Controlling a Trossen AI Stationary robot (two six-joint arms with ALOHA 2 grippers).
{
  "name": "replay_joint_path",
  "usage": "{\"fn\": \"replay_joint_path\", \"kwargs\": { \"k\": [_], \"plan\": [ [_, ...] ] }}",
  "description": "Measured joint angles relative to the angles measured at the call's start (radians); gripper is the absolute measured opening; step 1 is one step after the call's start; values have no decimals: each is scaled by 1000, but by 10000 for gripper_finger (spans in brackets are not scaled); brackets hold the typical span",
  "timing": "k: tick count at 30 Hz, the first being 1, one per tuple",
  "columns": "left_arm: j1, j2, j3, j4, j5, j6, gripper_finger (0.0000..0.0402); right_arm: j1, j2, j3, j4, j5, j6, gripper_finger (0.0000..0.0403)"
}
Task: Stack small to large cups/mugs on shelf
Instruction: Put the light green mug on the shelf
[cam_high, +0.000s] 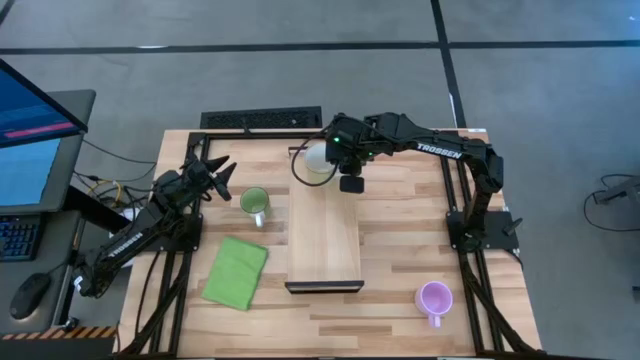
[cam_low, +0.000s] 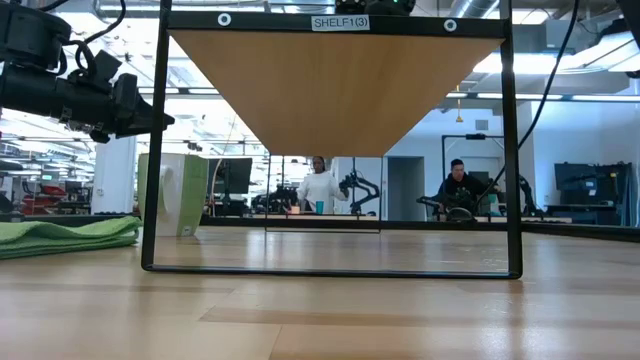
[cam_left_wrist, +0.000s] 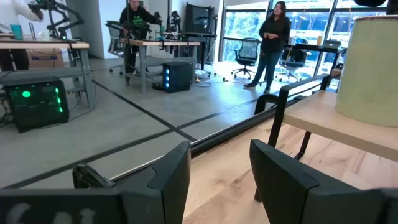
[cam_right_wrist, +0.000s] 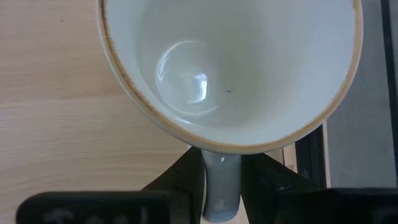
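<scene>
A white mug (cam_high: 318, 160) stands upright on the far end of the shelf (cam_high: 324, 240), its bottom on the board; the left wrist view shows this mug (cam_left_wrist: 372, 62) too. My right gripper (cam_high: 347, 172) hangs over it, slanting down, slightly open, with a finger close on either side of the mug's handle (cam_right_wrist: 221, 180). A light green mug (cam_high: 254, 204) stands on the table left of the shelf. A light purple mug (cam_high: 434, 298) stands at the near right. My left gripper (cam_left_wrist: 217, 168) waits open and level at the table's left, holding nothing. My right gripper's fingers (cam_right_wrist: 186, 183) stand on both sides of the white mug's handle (cam_right_wrist: 221, 168), coming from above and slanting down. I cannot tell whether they touch it. The mug stands upright on the shelf.
A folded green cloth (cam_high: 236, 272) lies on the table near the left front, also in the low view (cam_low: 65, 235). The shelf's dark frame (cam_low: 155, 150) stands on the tabletop. People and desks show in the room beyond.
</scene>
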Motion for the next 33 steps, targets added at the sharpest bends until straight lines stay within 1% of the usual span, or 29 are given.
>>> {"fn": "replay_joint_path", "kwargs": {
  "k": [4,8,18,23,33],
  "plan": [
    [0,0,0,0,0,0,158,0,0,0,-3,39,-45,109],
    [0,0,0,0,0,0,158,0,0,0,-3,75,-48,109],
    [0,0,0,0,0,0,158,3,0,0,-3,75,-47,109],
    [0,0,0,0,0,0,158,3,0,0,-3,75,7,109],
    [0,0,0,0,0,0,158,3,0,0,-4,75,13,109]
  ]
}}
